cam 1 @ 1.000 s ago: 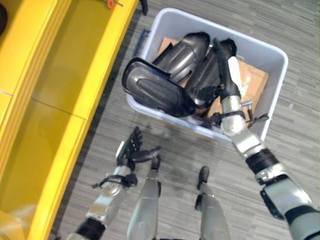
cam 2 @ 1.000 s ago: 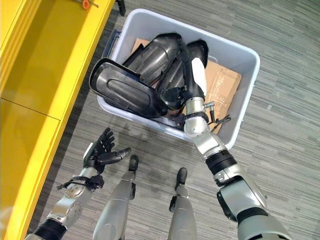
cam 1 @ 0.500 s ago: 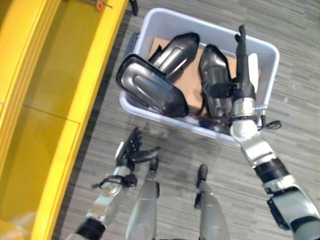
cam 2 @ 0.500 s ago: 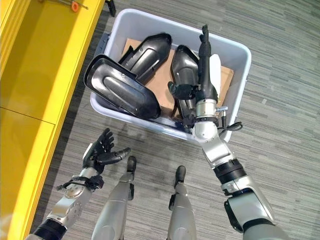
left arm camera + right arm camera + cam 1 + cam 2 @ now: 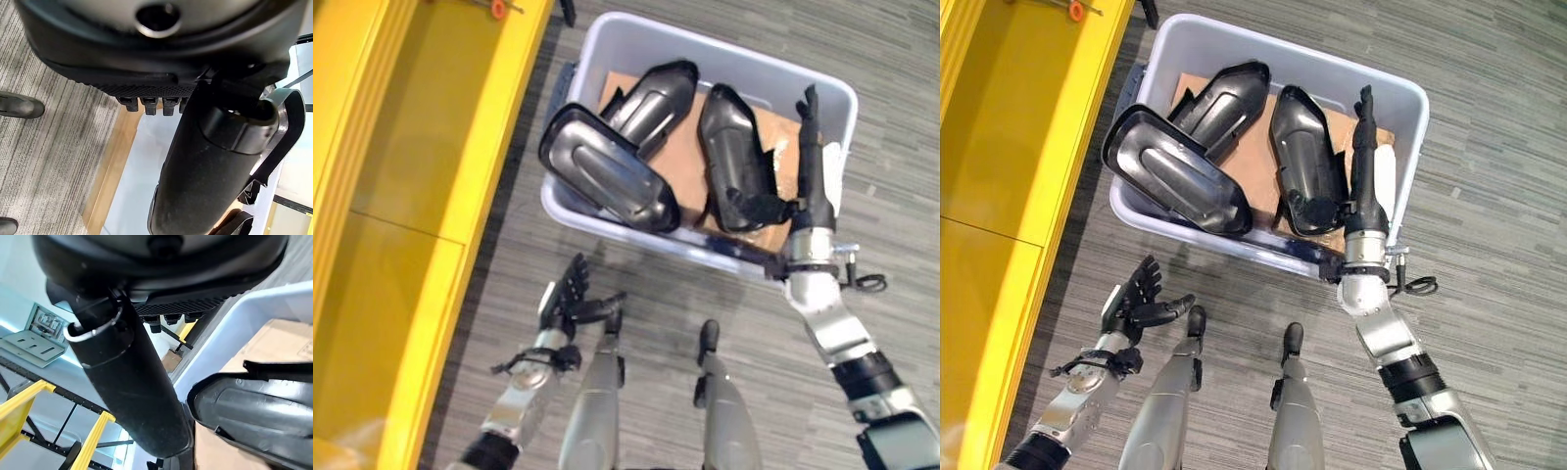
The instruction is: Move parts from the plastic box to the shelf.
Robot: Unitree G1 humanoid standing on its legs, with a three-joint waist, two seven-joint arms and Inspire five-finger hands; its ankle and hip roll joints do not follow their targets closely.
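The pale grey plastic box (image 5: 845, 98) stands on the floor and holds three black moulded parts on a cardboard sheet (image 5: 680, 171). The largest part (image 5: 602, 181) leans over the box's near left rim. A second part (image 5: 656, 93) lies behind it, and a third (image 5: 732, 157) lies in the middle. My right hand (image 5: 813, 162) is open, with straight fingers held over the box's right side beside the third part (image 5: 254, 401), holding nothing. My left hand (image 5: 570, 299) is open and low above the floor, in front of the box.
The yellow shelf (image 5: 411, 147) runs along the left, close to the box's left wall. A small orange item (image 5: 499, 8) lies at the shelf's far end. Grey striped floor (image 5: 901, 215) surrounds the box on the right and in front.
My right hand has swung from the middle of the box, where it lay on the parts, to the box's right side. The middle part now lies apart from the others. The left hand stayed put.
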